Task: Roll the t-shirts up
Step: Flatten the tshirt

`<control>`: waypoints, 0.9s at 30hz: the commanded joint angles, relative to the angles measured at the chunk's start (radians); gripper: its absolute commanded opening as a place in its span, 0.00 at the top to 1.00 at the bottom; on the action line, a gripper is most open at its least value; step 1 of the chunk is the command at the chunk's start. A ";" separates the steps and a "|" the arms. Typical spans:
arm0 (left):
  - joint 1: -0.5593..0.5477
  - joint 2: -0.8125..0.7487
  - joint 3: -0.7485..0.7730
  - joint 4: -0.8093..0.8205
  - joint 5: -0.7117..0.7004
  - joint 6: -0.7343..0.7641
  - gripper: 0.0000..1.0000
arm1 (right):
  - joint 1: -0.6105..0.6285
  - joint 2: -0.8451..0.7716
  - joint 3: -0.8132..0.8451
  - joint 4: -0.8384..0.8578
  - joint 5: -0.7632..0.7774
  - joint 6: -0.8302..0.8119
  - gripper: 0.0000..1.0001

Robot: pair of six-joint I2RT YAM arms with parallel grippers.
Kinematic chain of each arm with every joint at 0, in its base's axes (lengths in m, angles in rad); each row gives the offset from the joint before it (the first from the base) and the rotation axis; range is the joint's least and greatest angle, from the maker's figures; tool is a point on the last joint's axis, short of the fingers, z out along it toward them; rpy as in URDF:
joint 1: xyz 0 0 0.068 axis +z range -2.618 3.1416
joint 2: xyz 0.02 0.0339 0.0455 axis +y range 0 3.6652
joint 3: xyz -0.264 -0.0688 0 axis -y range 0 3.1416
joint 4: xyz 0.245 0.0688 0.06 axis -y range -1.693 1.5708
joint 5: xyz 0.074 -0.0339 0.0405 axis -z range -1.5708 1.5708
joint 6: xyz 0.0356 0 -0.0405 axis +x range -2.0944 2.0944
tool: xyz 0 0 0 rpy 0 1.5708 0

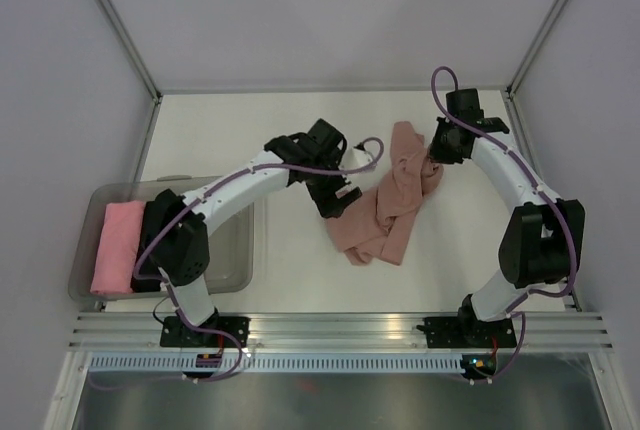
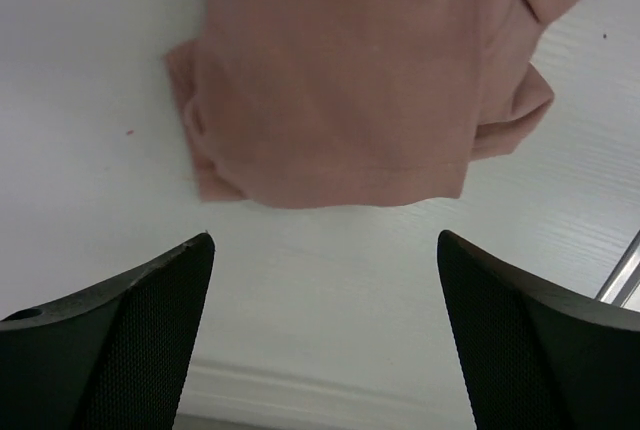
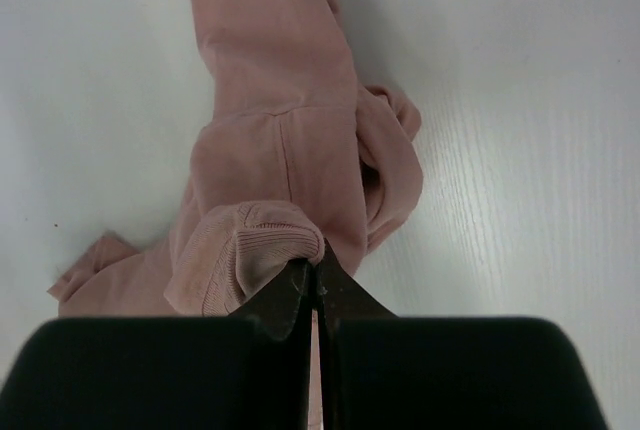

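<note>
A dusty-rose t-shirt [image 1: 392, 202] lies crumpled in a long twisted strip on the white table. My right gripper [image 1: 434, 155] is shut on its ribbed collar edge [image 3: 262, 240] at the strip's far right end, and the cloth trails away from the jaws [image 3: 290, 100]. My left gripper [image 1: 338, 200] is open and empty, just left of the shirt's near end; its fingers [image 2: 120, 340] frame bare table, with the folded cloth [image 2: 340, 90] a little beyond them. A rolled pink bundle [image 1: 118, 246] lies in the bin at the left.
A clear plastic bin [image 1: 232, 250] stands at the near left, under the left arm. Grey walls with metal posts close in the table on three sides. An aluminium rail [image 1: 340, 330] runs along the near edge.
</note>
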 commanded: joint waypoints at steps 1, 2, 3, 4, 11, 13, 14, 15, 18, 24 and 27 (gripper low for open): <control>-0.106 0.052 -0.104 0.142 -0.029 0.108 0.03 | 0.013 -0.001 -0.004 0.079 -0.037 0.020 1.00; -0.119 0.059 -0.127 0.179 -0.047 0.117 0.02 | 0.013 -0.004 -0.015 0.084 -0.037 0.020 1.00; -0.126 0.079 -0.165 0.213 -0.073 0.125 0.01 | 0.012 -0.008 -0.021 0.093 -0.040 0.017 1.00; -0.132 0.085 -0.182 0.280 -0.086 0.134 0.01 | 0.012 -0.018 -0.027 0.096 -0.043 0.017 1.00; -0.110 0.115 -0.299 0.472 -0.206 0.148 0.53 | 0.013 -0.059 -0.050 0.073 -0.043 -0.009 1.00; -0.087 0.127 -0.305 0.494 -0.218 0.150 0.90 | 0.013 -0.071 -0.063 0.066 -0.046 -0.018 1.00; -0.076 0.134 -0.288 0.494 -0.229 0.144 0.97 | 0.012 -0.076 -0.064 0.052 -0.072 -0.020 1.00; -0.050 0.139 -0.276 0.494 -0.270 0.124 0.98 | 0.013 -0.085 -0.066 0.046 -0.089 -0.021 1.00; 0.042 0.161 -0.198 0.491 -0.350 0.095 0.98 | 0.016 -0.132 -0.073 0.017 -0.138 -0.018 1.00; 0.209 0.156 -0.030 0.470 -0.244 0.054 0.38 | 0.084 -0.267 -0.156 0.039 -0.270 0.110 1.00; 0.208 0.092 -0.044 0.454 -0.128 0.074 0.19 | 0.082 -0.277 -0.213 0.098 -0.330 0.167 1.00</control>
